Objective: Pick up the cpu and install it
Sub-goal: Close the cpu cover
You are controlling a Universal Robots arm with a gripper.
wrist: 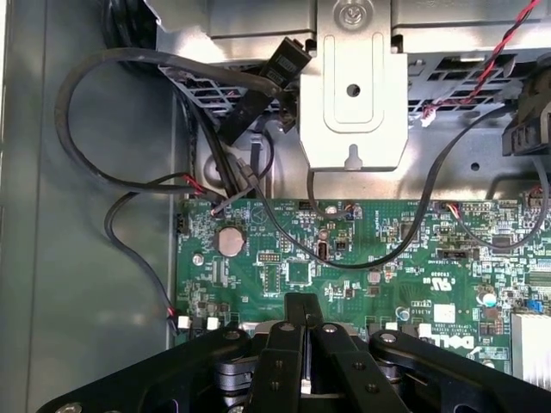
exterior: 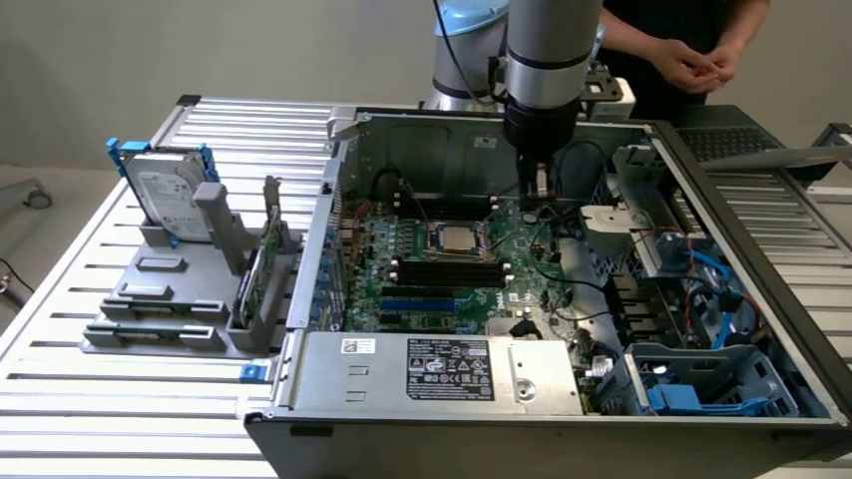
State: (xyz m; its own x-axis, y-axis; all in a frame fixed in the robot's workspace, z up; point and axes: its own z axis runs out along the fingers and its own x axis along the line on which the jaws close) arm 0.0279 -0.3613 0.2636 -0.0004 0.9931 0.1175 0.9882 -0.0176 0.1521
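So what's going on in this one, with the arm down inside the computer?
A robot arm reaches into the open grey metal computer case. Its black claw is shut over the green motherboard near the back wall, with nothing visible in it. The small square silver-grey cpu appears to sit in its socket, apart from the claw, to the exterior view's left of it. A person's clasped hands are behind the case.
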